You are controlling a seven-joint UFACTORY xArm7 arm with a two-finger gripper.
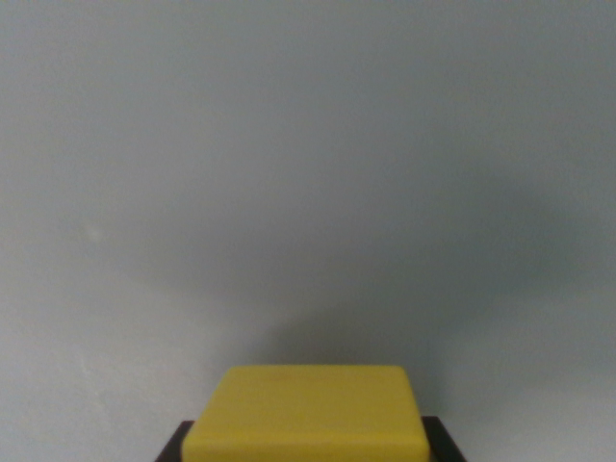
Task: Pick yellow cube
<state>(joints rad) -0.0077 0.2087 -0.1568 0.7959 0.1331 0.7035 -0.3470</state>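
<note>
- Gripper barely in frame: only dark finger tips at the bottom edge of the wrist view, one on each side of the block.
- Tips sit flush against the left and right flanks of the yellow cube, no gap visible either side. Reads as clamped on the cube, narrow span set by the block's width. Contact itself cropped by the frame edge, so a judgement, not a certainty.
- Cube centred between the tips, top face level and square to the camera, no tilt or skew. Suggests a symmetric pinch on opposite faces, which keeps the block from rotating.
- Cube at near centre of the scene, right under the camera; lower part cut off by the frame.
- Beyond it, plain grey surface filling the rest of the view, nothing else on it.
- Broad soft shadow spread far and right of the cube, diffuse rather than tight to the block. Likely cast by the arm and cube from some height, so probably lifted off the surface; can't tell for sure, underside hidden.
- If lifted, pick is essentially done. Main risk: slip if grip is only on the lower edges, since the smooth faces offer little friction.
</note>
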